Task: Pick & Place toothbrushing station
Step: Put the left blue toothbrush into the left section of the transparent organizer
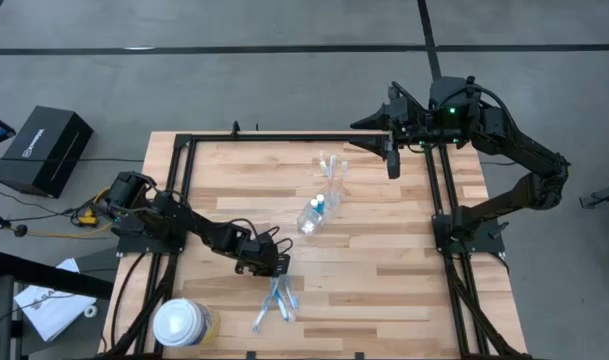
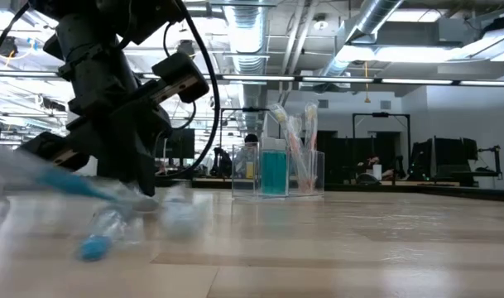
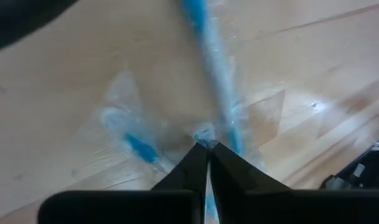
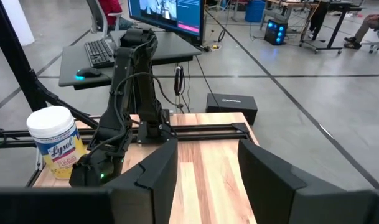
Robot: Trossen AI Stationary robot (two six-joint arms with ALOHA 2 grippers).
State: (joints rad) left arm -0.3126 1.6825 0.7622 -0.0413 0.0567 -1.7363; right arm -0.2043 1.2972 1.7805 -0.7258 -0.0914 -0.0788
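Several blue toothbrushes in clear wrapping [image 1: 274, 300] are on or just above the wooden table near its front edge. My left gripper [image 1: 272, 268] is down at their far end, shut on one of them [image 3: 215, 81]; another wrapped blue one [image 3: 139, 146] lies beside it. At mid-table stands the clear plastic cup [image 2: 272, 170], with blue tubes [image 1: 317, 205] and toothbrushes [image 2: 297, 141] sticking up out of it. My right gripper [image 4: 208, 180] hangs open high over the far right of the table, away from all of these. My left gripper pinches the wrapped blue toothbrush at the end nearest it [image 3: 205, 138], just between its two fingertips. The fingers slant down from the table's left. The toothbrush runs on away from the fingers, its far part raised off the table.
A large round white-topped yellowish container [image 1: 179, 322] stands at the table's near left corner. A black frame rail [image 1: 284, 138] runs along the far edge and down both sides. Bare wood lies to the right of the toothbrushes.
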